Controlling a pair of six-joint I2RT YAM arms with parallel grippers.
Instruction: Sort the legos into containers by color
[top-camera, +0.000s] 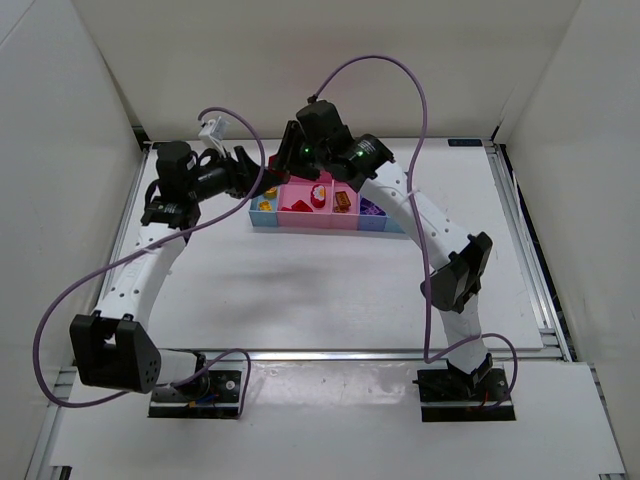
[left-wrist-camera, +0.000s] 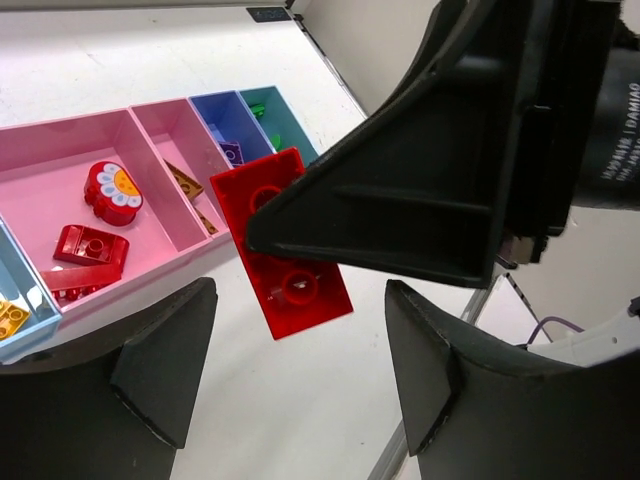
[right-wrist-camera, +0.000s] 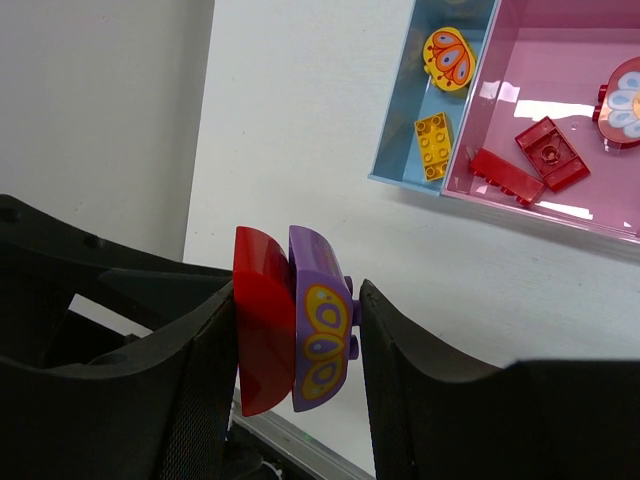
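Observation:
My right gripper (right-wrist-camera: 295, 300) is shut on two joined legos, a red rounded piece (right-wrist-camera: 262, 330) and a purple butterfly piece (right-wrist-camera: 320, 330), held in the air left of the containers (top-camera: 325, 222). From the left wrist view the red piece's underside (left-wrist-camera: 285, 245) shows just beyond my left gripper (left-wrist-camera: 300, 300), which is open with its fingers apart from the piece. The light blue bin (right-wrist-camera: 400, 130) holds a yellow brick (right-wrist-camera: 433, 145) and an orange butterfly piece (right-wrist-camera: 448, 58). The pink bin (right-wrist-camera: 560, 90) holds red pieces (right-wrist-camera: 550, 152) and a red flower piece (left-wrist-camera: 112, 192).
Further bins in the row hold an orange piece (left-wrist-camera: 185, 180), a purple piece (left-wrist-camera: 232, 152) and a green piece (left-wrist-camera: 258, 110). Both grippers (top-camera: 250, 172) (top-camera: 288, 152) crowd together at the back left of the white table, near the back wall. A purple cable (top-camera: 420, 110) arcs overhead.

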